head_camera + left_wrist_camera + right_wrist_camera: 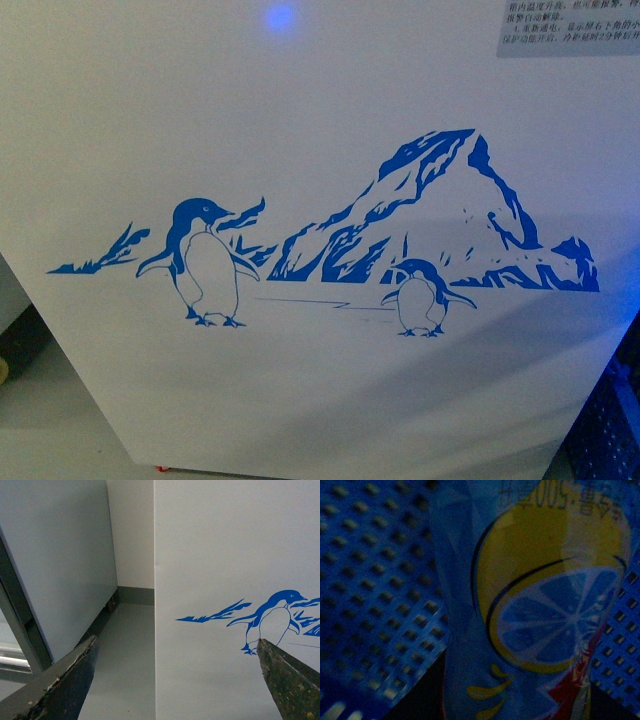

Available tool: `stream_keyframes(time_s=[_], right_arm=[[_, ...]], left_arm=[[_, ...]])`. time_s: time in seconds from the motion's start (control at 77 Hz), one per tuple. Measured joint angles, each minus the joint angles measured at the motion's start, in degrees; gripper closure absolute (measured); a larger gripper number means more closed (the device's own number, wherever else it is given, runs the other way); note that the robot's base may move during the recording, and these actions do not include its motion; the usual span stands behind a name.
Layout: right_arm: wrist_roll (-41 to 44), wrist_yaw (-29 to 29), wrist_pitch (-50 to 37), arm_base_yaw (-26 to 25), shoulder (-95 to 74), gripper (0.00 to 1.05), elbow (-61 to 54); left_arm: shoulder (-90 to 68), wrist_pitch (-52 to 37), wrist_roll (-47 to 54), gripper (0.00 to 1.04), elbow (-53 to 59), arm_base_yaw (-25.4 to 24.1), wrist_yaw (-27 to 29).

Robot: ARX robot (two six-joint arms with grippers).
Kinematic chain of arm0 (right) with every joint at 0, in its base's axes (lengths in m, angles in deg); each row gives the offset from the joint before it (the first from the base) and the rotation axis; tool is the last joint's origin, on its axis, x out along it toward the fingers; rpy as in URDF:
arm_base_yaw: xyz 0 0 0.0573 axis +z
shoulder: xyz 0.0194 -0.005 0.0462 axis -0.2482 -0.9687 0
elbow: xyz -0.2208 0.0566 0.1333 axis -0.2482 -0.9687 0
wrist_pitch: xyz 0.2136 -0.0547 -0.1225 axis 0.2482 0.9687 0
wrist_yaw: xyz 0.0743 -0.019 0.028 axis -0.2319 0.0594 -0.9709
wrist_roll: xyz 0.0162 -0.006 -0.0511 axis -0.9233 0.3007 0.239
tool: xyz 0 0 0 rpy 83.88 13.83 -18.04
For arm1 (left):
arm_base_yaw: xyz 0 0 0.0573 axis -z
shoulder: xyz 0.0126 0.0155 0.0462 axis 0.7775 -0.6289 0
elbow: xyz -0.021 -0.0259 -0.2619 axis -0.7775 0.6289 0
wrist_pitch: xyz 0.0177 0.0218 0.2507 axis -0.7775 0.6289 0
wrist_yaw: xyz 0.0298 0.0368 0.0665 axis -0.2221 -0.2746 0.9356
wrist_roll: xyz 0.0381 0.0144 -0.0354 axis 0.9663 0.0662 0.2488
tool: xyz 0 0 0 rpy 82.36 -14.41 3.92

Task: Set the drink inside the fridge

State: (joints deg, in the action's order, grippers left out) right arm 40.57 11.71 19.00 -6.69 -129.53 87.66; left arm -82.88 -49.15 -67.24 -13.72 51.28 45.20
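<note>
Drink (pixel 535 610) fills the dim right wrist view, against a blue perforated crate (pixel 375 580) wall; right gripper's fingers are closed on the drink. Empty left gripper (pixel 176 640) spread wide, facing the fridge (pixel 320 120) wall. Risk: weak hold drops the drink on the lift, or it clips the fridge (lid unseen, maybe closed).

Cool bluish cast, right wrist view dim

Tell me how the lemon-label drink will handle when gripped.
The drink has a glossy-looking printed surface, so it is probably slippery. Its side looks rounded, so it may roll if laid down. Fill and weight don't show in this dim view.
</note>
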Motion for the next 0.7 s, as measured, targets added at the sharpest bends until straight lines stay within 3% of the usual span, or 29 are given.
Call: stream_keyframes(time_s=[0.351, 0.701], right_arm=[[16.7, -8.0, -8.3, 2.5, 43.1, 0.64, -28.2], [28.7, -21.1, 2.9, 3.3, 86.9, 0.64, -39.7]], left_arm=[[0.0, 0.0, 0.0, 0.08, 0.0, 0.0, 0.0], [0.0, 0.0, 0.0, 0.08, 0.0, 0.0, 0.0]])
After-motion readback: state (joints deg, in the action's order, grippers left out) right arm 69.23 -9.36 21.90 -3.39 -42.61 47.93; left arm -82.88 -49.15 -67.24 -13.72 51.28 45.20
